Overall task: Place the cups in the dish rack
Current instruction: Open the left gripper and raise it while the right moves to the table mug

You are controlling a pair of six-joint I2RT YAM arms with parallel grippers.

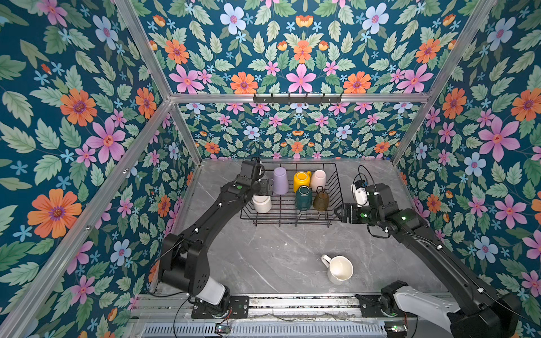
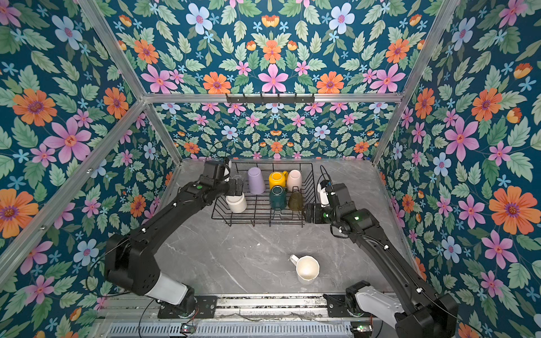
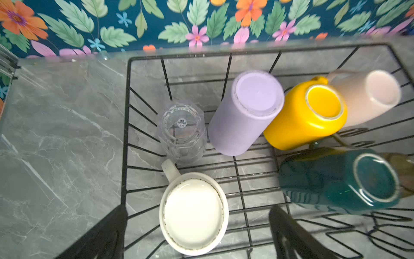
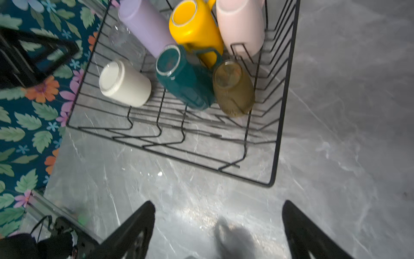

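seven cups [image 1: 280,180], as far as i can count, sit upturned in the dish rack [image 1: 281,217] at the tabletop's [image 1: 257,263] back edge, one white mug [image 1: 339,269] stands unloaded near the front edge, and the left gripper [image 3: 198,210] above the rack and the right gripper [image 4: 219,203] beside it both gape empty.

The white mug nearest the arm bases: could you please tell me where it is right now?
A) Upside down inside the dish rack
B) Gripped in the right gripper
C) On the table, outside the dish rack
C: the white mug stands mouth-up on the grey table, well in front of the dish rack.
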